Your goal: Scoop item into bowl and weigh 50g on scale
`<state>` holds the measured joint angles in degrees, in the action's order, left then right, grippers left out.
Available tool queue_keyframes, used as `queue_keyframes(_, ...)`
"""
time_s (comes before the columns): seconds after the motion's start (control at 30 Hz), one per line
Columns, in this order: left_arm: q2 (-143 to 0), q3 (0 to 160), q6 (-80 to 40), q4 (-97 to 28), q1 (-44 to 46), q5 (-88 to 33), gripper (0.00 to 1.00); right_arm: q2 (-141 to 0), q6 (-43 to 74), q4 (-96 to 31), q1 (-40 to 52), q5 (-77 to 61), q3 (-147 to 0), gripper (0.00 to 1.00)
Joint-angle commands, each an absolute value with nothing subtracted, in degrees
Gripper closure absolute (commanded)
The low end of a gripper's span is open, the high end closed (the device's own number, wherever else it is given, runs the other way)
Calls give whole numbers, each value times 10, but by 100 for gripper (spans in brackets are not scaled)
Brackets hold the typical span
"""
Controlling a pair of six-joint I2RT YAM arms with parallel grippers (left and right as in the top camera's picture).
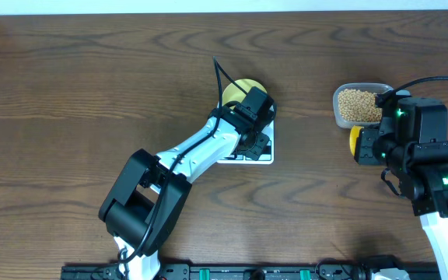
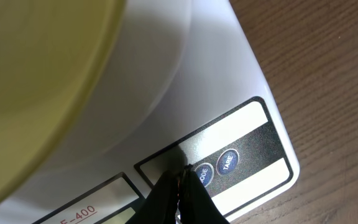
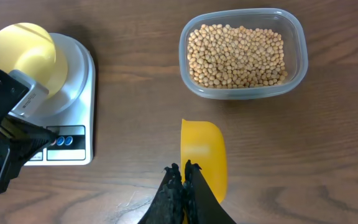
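Note:
The pale-yellow bowl [image 1: 238, 87] [image 3: 27, 53] sits on the white scale [image 1: 265, 158] [image 3: 82, 68] and looks empty. My left gripper [image 2: 182, 174] [image 1: 257, 146] is shut, its tips down on the scale's panel right beside the MODE button [image 2: 204, 175]; the bowl's rim [image 2: 36, 74] fills the upper left of that view. The tan beans [image 3: 235, 56] [image 1: 358, 105] lie in a clear tub [image 3: 297, 37]. My right gripper [image 3: 184, 168] is shut on the handle of a yellow scoop [image 3: 202, 149] [image 1: 355, 140], which is empty and held just in front of the tub.
The TARE button [image 2: 227, 161] is next to the MODE button. The scale's display is mostly cut off by the edge of my left wrist view. The left arm [image 1: 193, 152] stretches diagonally across the wooden table. The right arm [image 1: 414, 136] covers the area right of the tub.

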<state>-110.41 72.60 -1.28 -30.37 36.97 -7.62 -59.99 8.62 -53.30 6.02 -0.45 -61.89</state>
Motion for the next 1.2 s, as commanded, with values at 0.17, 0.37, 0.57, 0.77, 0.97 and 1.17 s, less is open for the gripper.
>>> queue_keyframes(0.17, -1112, 718, -4, -303, 371, -79, 93, -600, 80, -535, 56, -6, -628, 99)
queue_keyframes(0.37, -1112, 700, -4, -297, 371, -79, 93, -600, 80, -535, 56, -6, -628, 99)
queue_keyframes(0.57, -1112, 695, -4, -277, 371, -79, 93, -600, 80, -535, 56, -6, -628, 99)
queue_keyframes(0.77, -1112, 695, -4, -278, 371, -79, 93, -600, 80, -536, 56, -6, -628, 99)
queue_keyframes(0.97, -1112, 695, -4, -284, 371, -79, 93, -600, 80, -536, 56, -6, -628, 99)
queue_keyframes(1.17, -1112, 694, -4, -286, 371, -79, 93, -600, 80, -536, 56, -6, -628, 99)
